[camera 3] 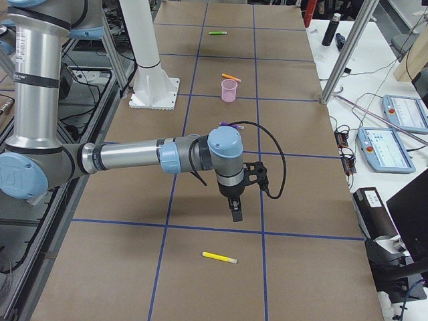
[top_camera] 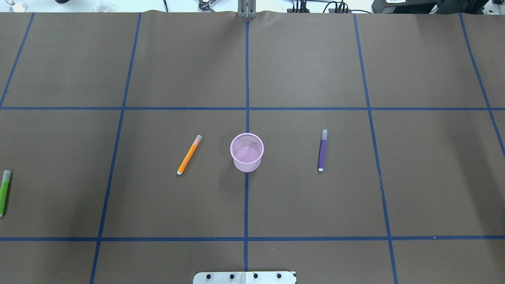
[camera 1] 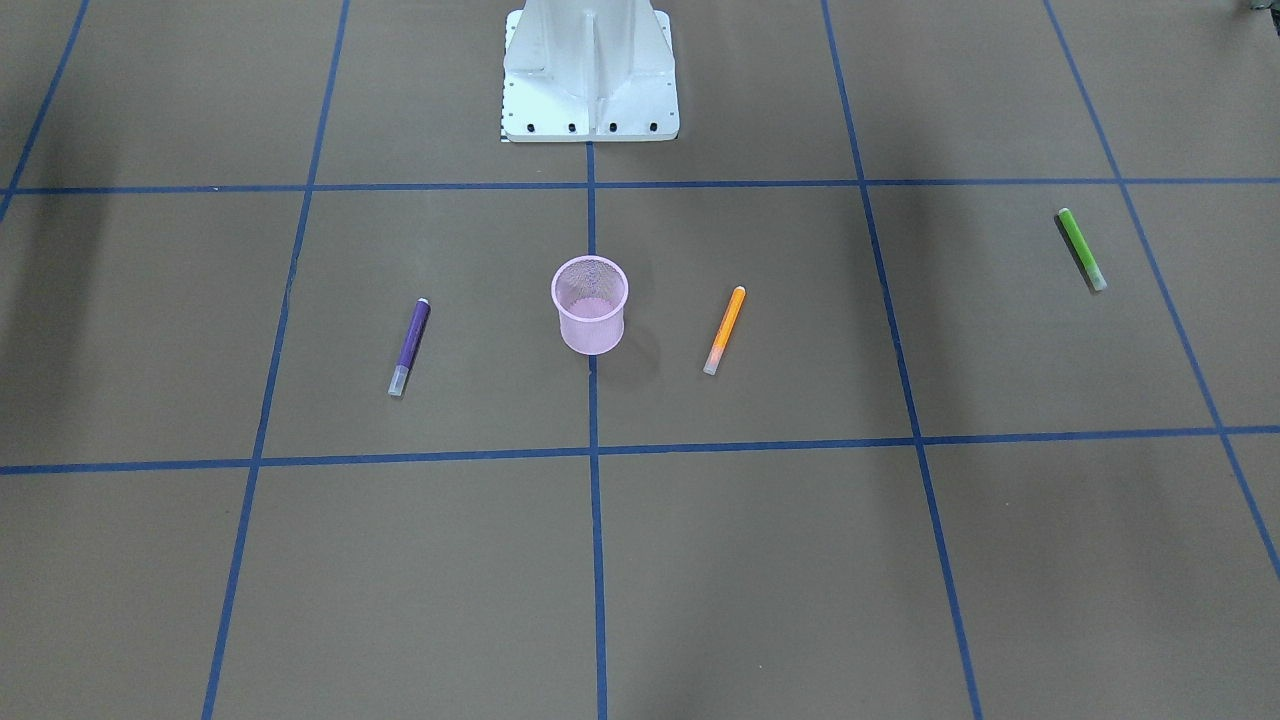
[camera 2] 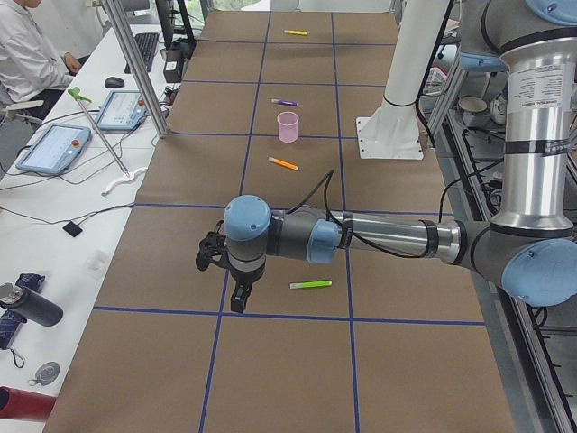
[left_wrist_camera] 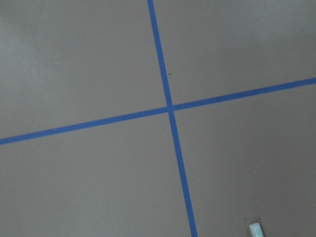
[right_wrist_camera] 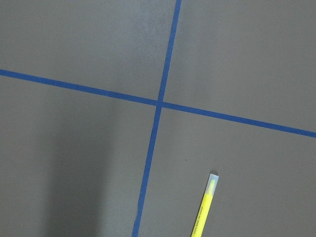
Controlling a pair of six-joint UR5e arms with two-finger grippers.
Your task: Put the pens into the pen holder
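Centrally, the pink pen holder [top_camera: 247, 152] stands upright on a line of blue tape [top_camera: 246, 205] on the brown worktop [top_camera: 315, 197]. The orange pen [top_camera: 189, 154] lies near it on the robot's left and the purple pen [top_camera: 322, 150] on its right, neither touching it. The green pen [top_camera: 4, 192] lies well apart at the left end, near the left end effector [camera 2: 239, 305]. The yellow pen [camera 3: 219, 257] lies at the far right end, near the right end effector [camera 3: 236, 215]. Both end effectors hang above the worktop, and I cannot tell whether either is open or closed. A white pedestal [camera 1: 590, 75] stands behind the holder. A side bench carries screened consoles [camera 2: 54, 149]. The label [camera 2: 541, 86] on the left arm and the print along the yellow pen are too small to read.
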